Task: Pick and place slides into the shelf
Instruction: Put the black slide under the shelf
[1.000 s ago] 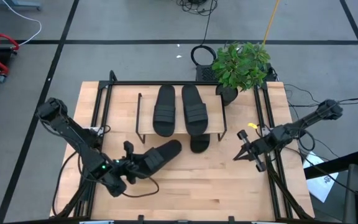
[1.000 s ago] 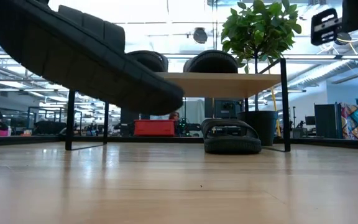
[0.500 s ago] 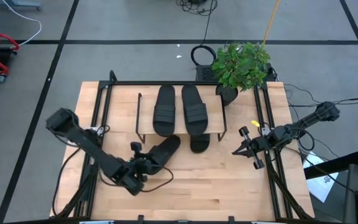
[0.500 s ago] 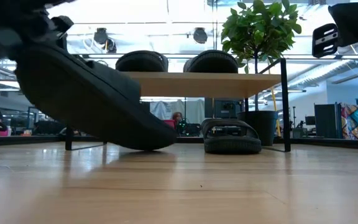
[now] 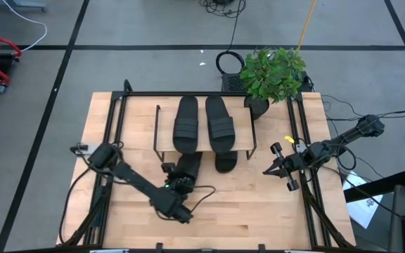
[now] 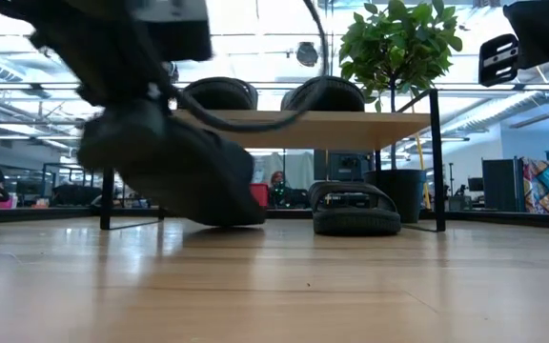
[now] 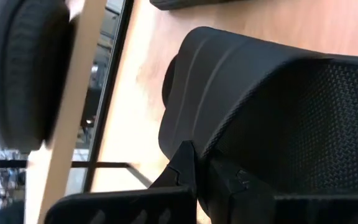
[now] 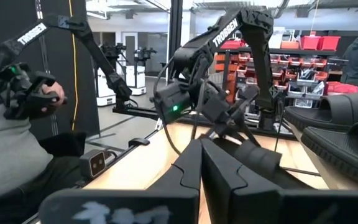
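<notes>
high view: the shelf [image 5: 248, 107] stands at the back middle of the table [image 5: 259, 211], with its long side running left to right. two slides [image 5: 186, 124] [image 5: 219, 123] lie side by side on its plank top, soles down, long axes running front to back across the plank. a third slide [image 5: 225, 163] lies on the table under the right half of the shelf, its end showing past the front edge, long axis also front to back. the fourth slide [image 5: 187, 167] is at the front edge of the shelf's left half, its long axis running front to back with a slight tilt, the far end pointing under the plank and the near end toward the left gripper [image 5: 176, 185]. the left gripper is closed on this slide's strap; the left arm reaches in diagonally from the table's left side.

low view: the fourth slide [image 6: 174, 171] touches the table in front of the left legs, far end down and near end raised. the third slide [image 6: 355, 208] sits flat beneath the plank, and the two upper slides show as rounded ends above it.

left wrist view: the dark fingers [image 7: 185, 165] pinch the edge of the fourth slide's strap.

the right gripper [image 5: 274, 171], fingers pressed together and empty, hangs above the table's right side, well apart from the shelf, pointing left.
</notes>
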